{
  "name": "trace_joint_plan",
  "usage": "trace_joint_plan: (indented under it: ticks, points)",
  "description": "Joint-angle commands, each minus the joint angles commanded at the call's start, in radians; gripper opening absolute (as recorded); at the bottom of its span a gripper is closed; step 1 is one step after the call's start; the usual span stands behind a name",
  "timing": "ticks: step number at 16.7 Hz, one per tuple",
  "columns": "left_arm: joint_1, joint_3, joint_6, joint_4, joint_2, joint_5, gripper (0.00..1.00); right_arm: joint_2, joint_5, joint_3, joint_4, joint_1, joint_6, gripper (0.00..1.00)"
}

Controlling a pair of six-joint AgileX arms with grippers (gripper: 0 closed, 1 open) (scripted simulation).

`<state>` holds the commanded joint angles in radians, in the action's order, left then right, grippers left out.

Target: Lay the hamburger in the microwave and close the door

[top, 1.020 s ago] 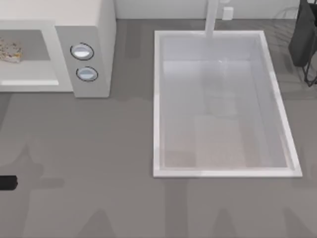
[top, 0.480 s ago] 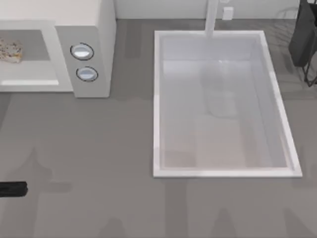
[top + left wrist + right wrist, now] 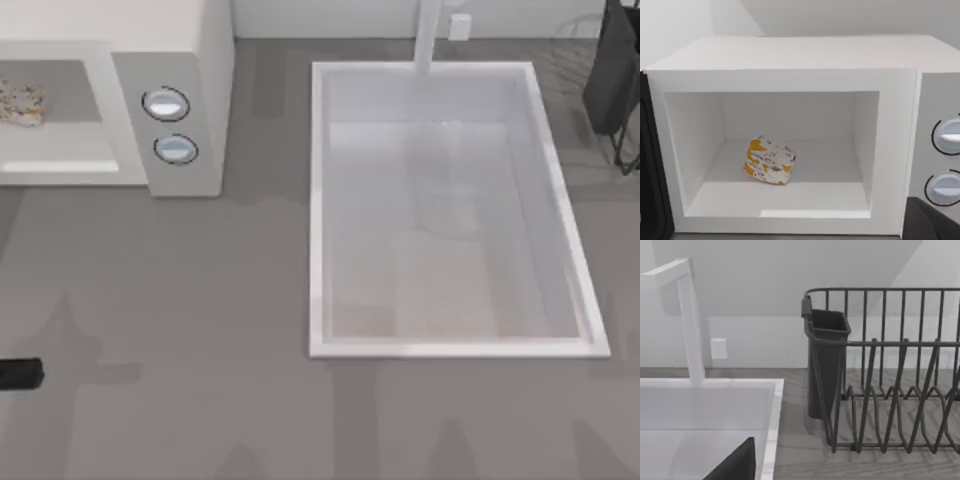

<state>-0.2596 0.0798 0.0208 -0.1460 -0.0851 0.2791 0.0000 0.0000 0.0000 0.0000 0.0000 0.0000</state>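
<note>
The hamburger (image 3: pixel 769 166) lay inside the microwave (image 3: pixel 790 60) at the counter's (image 3: pixel 200 300) far left corner, door (image 3: pixel 652 200) open. A sink (image 3: pixel 320 200) and dish rack (image 3: pixel 890 375) stood to the right. I could not tell either tool's opening.

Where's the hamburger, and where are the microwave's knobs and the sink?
hamburger (image 3: pixel 769 161): left wrist view, middle of its wrapper.
upper knob (image 3: pixel 166 103): top view, centre of its face.
sink (image 3: pixel 315 200): top view, left rim.

Microwave (image 3: pixel 790 55): smooth matt white casing, plastic-looking; its two knobs (image 3: pixel 166 104) have a silvery, lightly glossy face. Hamburger (image 3: pixel 769 160) inside the microwave: crinkled, paper-like wrap, matt. Tabletop (image 3: pixel 200 320): matt grey, faint grain. Sink (image 3: pixel 315 200) beside the microwave: smooth white, slight sheen. Rack (image 3: pixel 900 370) beyond the sink: dark matt wire.
</note>
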Motion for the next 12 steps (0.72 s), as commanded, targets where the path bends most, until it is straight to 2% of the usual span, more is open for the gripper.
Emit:
trace_joint_plan:
  ticks: [3, 6, 12]
  points:
    - [0.076, 0.14, 0.075, 0.0, 0.063, -0.013, 0.0, 0.0, 0.0, 0.0, 0.0, 0.0, 0.0, 1.0]
    - [0.195, 0.361, 0.193, -0.001, 0.163, -0.034, 0.0, 0.0, 0.0, 0.0, 0.0, 0.0, 0.0, 1.0]
    - [0.545, 1.006, 0.54, -0.001, 0.456, -0.094, 0.0, 0.0, 0.0, 0.0, 0.0, 0.0, 0.0, 1.0]
